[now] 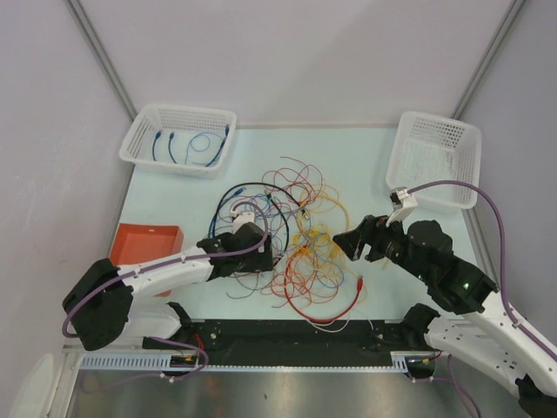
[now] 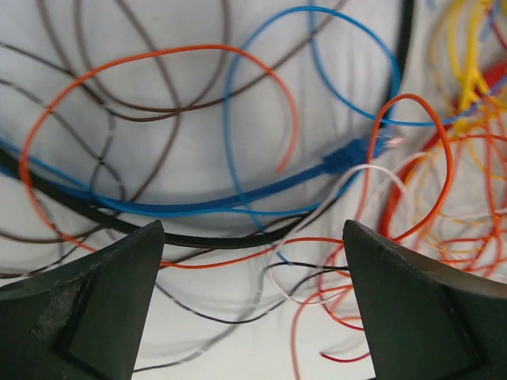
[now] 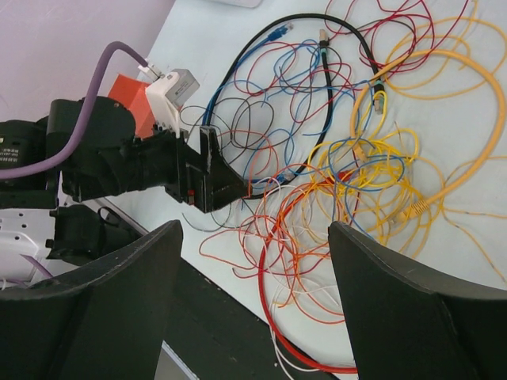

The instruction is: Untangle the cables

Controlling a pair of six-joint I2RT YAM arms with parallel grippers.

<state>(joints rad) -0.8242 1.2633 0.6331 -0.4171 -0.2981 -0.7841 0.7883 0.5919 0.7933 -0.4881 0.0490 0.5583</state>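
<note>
The cables (image 1: 291, 235) lie in one loose tangle on the middle of the pale table (image 1: 365, 165), thin red, orange, yellow, blue and black loops crossing one another; yellow strands crowd the right half of the heap, and a thicker red cable (image 1: 322, 320) sweeps out toward the near edge; the left gripper (image 1: 264, 251) sits at the left side of the tangle, low over it, its fingers (image 2: 95, 309) spread wide with nothing clamped between them; in its wrist view a blue cable (image 2: 341, 158) with a small plug, an orange loop (image 2: 158, 63) and a black cable (image 2: 198, 237) lie on the table beyond the tips; the right gripper (image 1: 348, 244) hangs at the right edge of the heap, its fingers (image 3: 103, 309) also wide apart and holding nothing, the pile spread out below and beyond them; outward, a white basket (image 1: 178, 139) at the far left corner holds a few blue wires (image 1: 196, 148); a second white basket (image 1: 435, 157) stands at the far right corner; an orange tray (image 1: 146, 244) rests at the left edge, beside the left arm
</note>
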